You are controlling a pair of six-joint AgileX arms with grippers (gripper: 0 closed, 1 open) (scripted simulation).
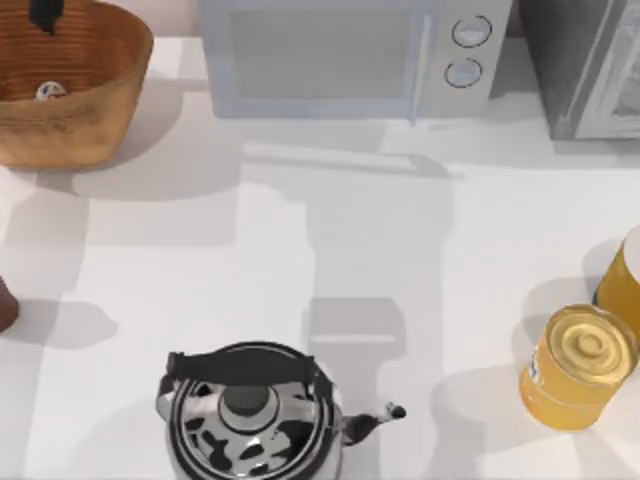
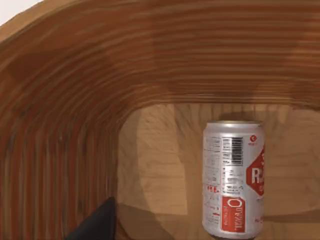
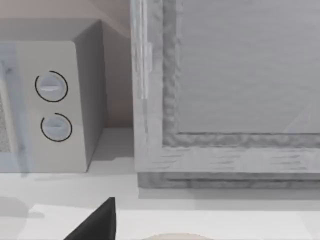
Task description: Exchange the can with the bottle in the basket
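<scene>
Surface: a plain white worktop (image 1: 300, 250), evenly lit, carrying soft grey shadows. Along the 12 o'clock edge stands a pale grey microwave (image 1: 350, 55) with 2 round dials (image 1: 468, 50); a second grey appliance (image 1: 585, 65) sits at 1 o'clock. The right wrist view faces these 2 units across the white surface.

Basket (image 1: 70, 85): round, orange-brown, ribbed wicker sides, at the 10 o'clock corner of the worktop. From inside, the wall shows fine horizontal ribbing over a smooth, paler floor.

Can (image 2: 234, 180): in the basket, resting on its floor near the wall, seen as a small white spot (image 1: 50, 91) from above. The body is white-silver with red markings, a barcode and small print.

Bottle (image 1: 5, 300): a dark reddish-brown sliver at the 9 o'clock edge of the worktop, outside the basket and well apart from it.

Other items: a cow-patterned kettle (image 1: 250, 420) with black handle at 6 o'clock; 2 yellow-orange jars (image 1: 580, 365) at 4 o'clock.

Left gripper (image 1: 45, 15): over the basket; 1 dark finger tip (image 2: 97, 225) shows near the wall, apart from the can. Whether the fingers are spread, cannot tell.

Right gripper: 1 dark finger tip (image 3: 100, 222) shows; spread of the fingers, cannot tell.
</scene>
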